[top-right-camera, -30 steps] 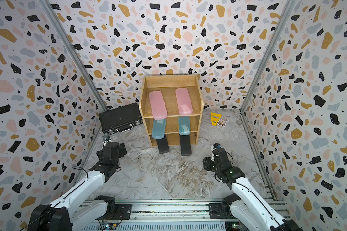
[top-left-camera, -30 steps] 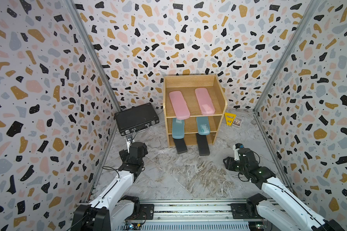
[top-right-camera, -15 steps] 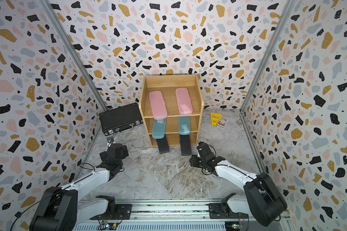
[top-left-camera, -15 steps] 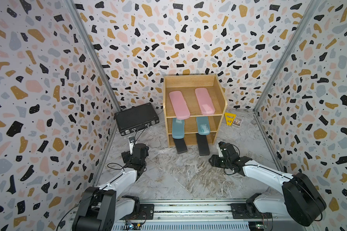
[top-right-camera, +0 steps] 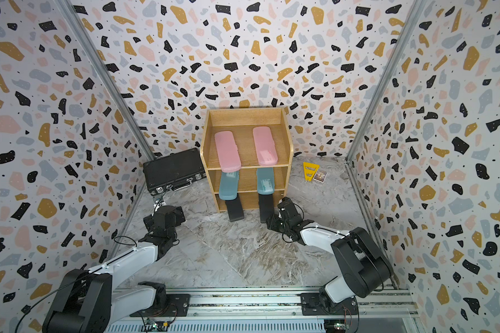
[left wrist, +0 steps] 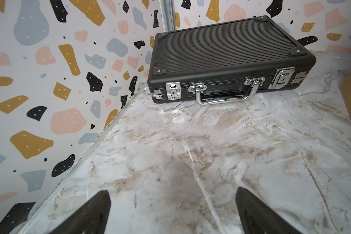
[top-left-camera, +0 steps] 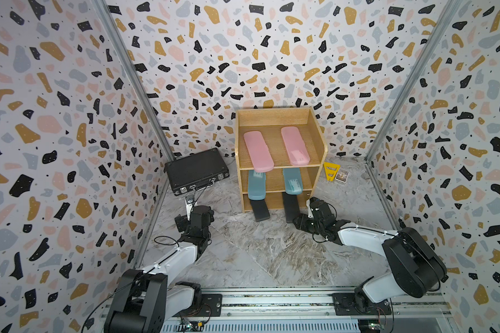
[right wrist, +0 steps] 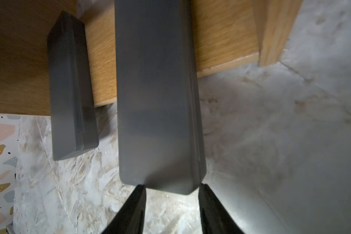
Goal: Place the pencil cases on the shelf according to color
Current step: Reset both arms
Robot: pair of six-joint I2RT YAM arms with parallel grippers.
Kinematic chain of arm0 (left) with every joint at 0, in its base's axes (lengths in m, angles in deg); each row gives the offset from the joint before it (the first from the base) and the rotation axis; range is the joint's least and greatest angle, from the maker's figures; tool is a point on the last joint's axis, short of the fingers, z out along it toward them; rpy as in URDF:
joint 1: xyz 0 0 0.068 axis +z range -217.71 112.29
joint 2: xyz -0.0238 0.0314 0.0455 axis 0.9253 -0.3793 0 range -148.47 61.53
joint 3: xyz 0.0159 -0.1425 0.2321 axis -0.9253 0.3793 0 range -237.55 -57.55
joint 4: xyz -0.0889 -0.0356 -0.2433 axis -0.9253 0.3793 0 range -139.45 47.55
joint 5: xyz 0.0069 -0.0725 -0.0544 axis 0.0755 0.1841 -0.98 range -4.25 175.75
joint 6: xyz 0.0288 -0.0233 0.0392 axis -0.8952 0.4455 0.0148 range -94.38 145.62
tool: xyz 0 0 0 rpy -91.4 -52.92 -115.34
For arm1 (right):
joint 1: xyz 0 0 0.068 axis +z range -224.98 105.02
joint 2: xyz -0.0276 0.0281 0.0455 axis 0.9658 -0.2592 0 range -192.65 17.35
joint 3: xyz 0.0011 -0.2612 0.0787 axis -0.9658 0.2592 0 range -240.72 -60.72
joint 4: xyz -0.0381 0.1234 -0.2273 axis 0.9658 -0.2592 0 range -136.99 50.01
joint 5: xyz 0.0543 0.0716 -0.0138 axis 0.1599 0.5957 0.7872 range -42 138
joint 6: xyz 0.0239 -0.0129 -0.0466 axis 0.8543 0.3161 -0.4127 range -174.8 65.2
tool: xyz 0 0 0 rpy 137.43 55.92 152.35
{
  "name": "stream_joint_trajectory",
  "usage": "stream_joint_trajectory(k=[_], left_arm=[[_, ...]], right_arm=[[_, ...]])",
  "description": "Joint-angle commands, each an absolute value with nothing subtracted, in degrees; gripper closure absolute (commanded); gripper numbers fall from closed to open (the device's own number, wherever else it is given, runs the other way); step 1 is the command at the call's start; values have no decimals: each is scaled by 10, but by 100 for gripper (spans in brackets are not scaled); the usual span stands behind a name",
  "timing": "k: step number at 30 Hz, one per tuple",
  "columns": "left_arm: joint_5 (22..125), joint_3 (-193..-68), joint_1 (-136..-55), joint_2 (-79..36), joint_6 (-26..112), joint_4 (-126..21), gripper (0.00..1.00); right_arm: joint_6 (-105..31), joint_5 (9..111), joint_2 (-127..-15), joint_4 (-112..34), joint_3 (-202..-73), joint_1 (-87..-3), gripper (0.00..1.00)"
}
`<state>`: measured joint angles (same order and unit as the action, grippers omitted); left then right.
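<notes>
Your right gripper (right wrist: 171, 186) sits toward 1 o'clock, jaws partly apart and clasping nothing. Its tips are at the near end of the right black case (right wrist: 156, 101), which lies on the bottom tier of the shelf (top-left-camera: 318, 135) at 12 o'clock, overhanging the floor (top-left-camera: 257, 253). An off-centre shove could swing it into the left black case (right wrist: 69, 91) or the shelf's side wall, or the tips might ride over its end. The pink cases (top-left-camera: 258, 151) and teal cases (top-left-camera: 256, 186) fill the upper tiers. Your left gripper (left wrist: 173, 192) hangs spread wide and empty, facing the briefcase (left wrist: 221, 52) at 10 o'clock. A yellow card (top-left-camera: 329, 170) lies at 2, out of the way.

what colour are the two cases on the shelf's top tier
Both top-tier cases are pink; clearest in a top view.
</notes>
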<state>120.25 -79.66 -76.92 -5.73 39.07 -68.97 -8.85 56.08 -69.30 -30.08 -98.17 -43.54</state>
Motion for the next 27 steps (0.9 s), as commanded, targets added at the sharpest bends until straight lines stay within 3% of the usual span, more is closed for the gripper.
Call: stream_joint_trajectory(k=[1,5,8,10,14,20,23,27], left_arm=[[1198,-794,-767,-61,381,-717,0],[1187,-798,-768,-66,376,-717,0],[1186,-800,-768,-69,374,-716,0],[1188,-798,-768,-69,373,-723,0],[1191,-763,-768,-65,343,-812,0],[1175,-737,-761,-135,313,-954,0],[1107,-778,-759,-157,290,-895,0],[1066,-765,-758,-177,275,-930,0]], right_arm=[[-91,537,-686,-282,-1004,-433,53],[-107,527,-686,-289,-1018,-434,54],[-119,524,-676,-314,-1022,-434,48],[-130,509,-650,-333,-1008,-434,37],[-177,427,-560,-420,-979,-434,1],[-280,205,-442,-539,-953,-435,0],[-379,106,-431,-461,-924,-440,0],[-516,69,-475,-302,-904,-477,0]])
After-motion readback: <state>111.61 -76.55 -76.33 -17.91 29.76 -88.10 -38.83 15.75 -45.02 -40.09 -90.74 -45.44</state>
